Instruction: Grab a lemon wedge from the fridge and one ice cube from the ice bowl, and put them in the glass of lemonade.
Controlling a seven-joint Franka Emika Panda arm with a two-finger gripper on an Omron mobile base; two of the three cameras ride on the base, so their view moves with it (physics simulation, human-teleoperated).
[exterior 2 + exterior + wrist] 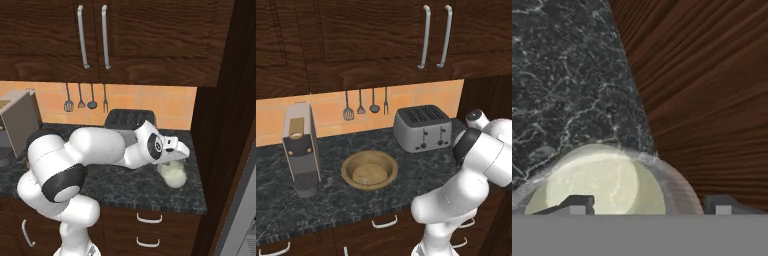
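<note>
The glass of lemonade (173,176) stands at the right end of the dark counter, beside the wood wall. My gripper (172,161) hangs directly over it, pointing down. In the hand view the glass (597,185) with its pale liquid lies just beneath, and my gripper (648,206) is open: the two fingertips stand wide apart with nothing between them. The tan ice bowl (369,170) sits mid-counter, left of the arm; I cannot make out an ice cube in it. A grey sliver of the fridge (248,215) shows at the far right. The lemon wedge is out of view.
A grey toaster (422,128) stands at the back between bowl and glass. A coffee machine (301,150) is at the left. Utensils (361,105) hang on the tiled wall under dark upper cabinets. A dark wood panel (712,100) closes the counter's right side.
</note>
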